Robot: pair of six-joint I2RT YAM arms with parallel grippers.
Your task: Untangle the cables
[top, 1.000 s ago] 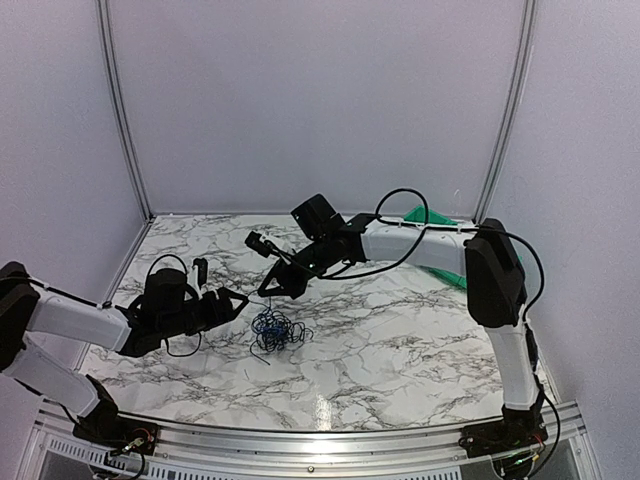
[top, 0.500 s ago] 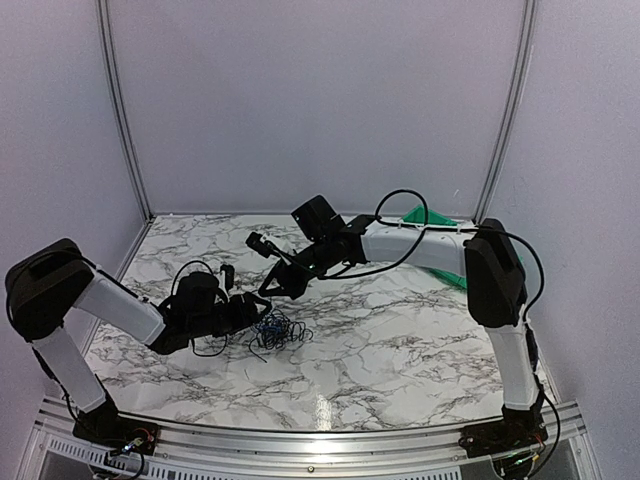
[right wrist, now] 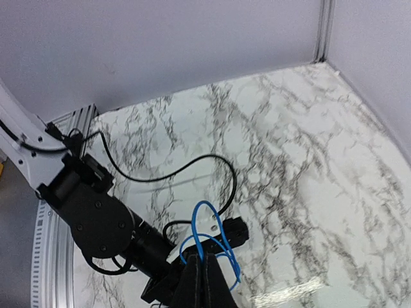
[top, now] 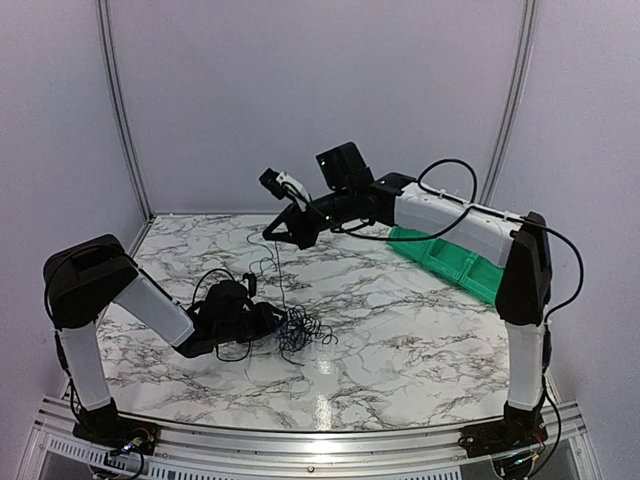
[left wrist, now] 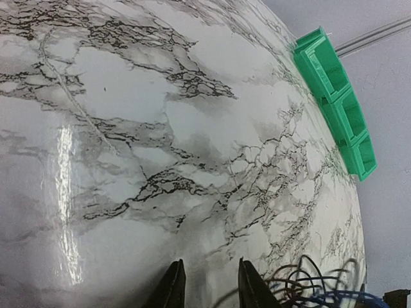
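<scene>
The cables (top: 300, 330) lie as a small wad of blue and black wire loops on the marble table. My left gripper (top: 275, 318) rests low at the wad's left side. In the left wrist view it (left wrist: 209, 282) is open, with the wad (left wrist: 321, 289) just right of its fingers. My right gripper (top: 275, 230) is raised high above the table and shut on a blue wire (right wrist: 207, 221). Thin strands (top: 282, 285) hang from it down to the wad. In the right wrist view the closed gripper (right wrist: 205, 263) pinches blue loops above the left arm (right wrist: 96, 218).
A green divided bin (top: 450, 262) stands at the back right of the table and also shows in the left wrist view (left wrist: 337, 109). White walls enclose the table on three sides. A metal rail (top: 300, 445) runs along the near edge.
My right gripper has risen and moved back with the blue wire, drawing strands up out of the wad. My left gripper has moved right, up to the wad.
</scene>
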